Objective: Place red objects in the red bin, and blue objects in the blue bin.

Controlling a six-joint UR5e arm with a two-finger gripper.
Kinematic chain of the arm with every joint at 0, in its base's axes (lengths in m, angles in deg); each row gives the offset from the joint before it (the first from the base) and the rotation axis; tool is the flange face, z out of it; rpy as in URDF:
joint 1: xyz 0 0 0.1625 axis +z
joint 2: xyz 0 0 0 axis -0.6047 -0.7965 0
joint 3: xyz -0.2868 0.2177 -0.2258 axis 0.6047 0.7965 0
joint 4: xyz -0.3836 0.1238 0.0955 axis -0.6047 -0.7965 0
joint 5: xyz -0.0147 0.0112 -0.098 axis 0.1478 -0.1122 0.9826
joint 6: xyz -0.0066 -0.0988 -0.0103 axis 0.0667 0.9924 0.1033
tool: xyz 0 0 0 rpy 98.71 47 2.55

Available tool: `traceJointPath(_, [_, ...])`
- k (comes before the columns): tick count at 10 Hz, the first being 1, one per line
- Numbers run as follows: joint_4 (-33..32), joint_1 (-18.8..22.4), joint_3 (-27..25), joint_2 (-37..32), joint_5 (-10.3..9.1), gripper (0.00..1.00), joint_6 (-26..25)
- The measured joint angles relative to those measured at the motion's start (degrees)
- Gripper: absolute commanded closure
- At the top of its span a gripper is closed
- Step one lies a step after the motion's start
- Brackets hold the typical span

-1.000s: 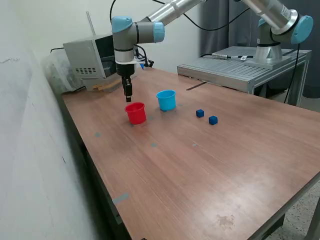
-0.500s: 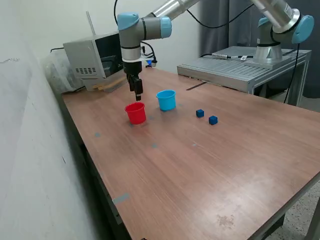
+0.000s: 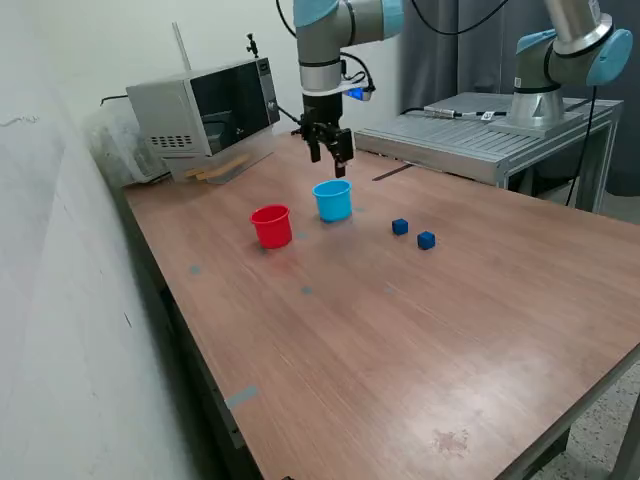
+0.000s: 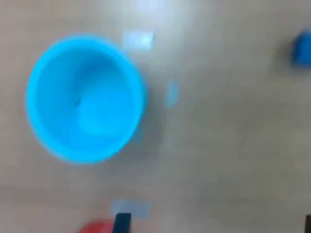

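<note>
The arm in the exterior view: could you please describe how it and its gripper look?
The arm has silver-grey tube segments with light-blue caps at its joints. A black cable runs along it, and a small blue light glows near the wrist. The gripper is small and black, with two thin dark fingers pointing down.

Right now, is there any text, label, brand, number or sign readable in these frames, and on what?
None can be read.
Microwave: no brand or panel marks legible; too small.
Red cup, blue cup, blue cubes: plain, no print seen.
Wrist view: blurred; the pale patches on the table show no lettering.
</note>
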Motion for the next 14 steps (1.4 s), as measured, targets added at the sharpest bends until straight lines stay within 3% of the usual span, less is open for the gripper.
traceJointPath(3, [-0.33, 1.67, -11.84, -9.13, -6.26, 0.0, 0.57])
traceJointPath(5, [-1.12, 4.02, -17.23, -13.04, -8.63, 0.0, -0.26])
traceJointPath(10, [-7.0, 14.66, -20.84, -12.22, -10.01, 0.0, -5.66])
traceJointPath(14, [-11.13, 16.09, -17.46, -3.86, -9.45, 0.0, -7.52])
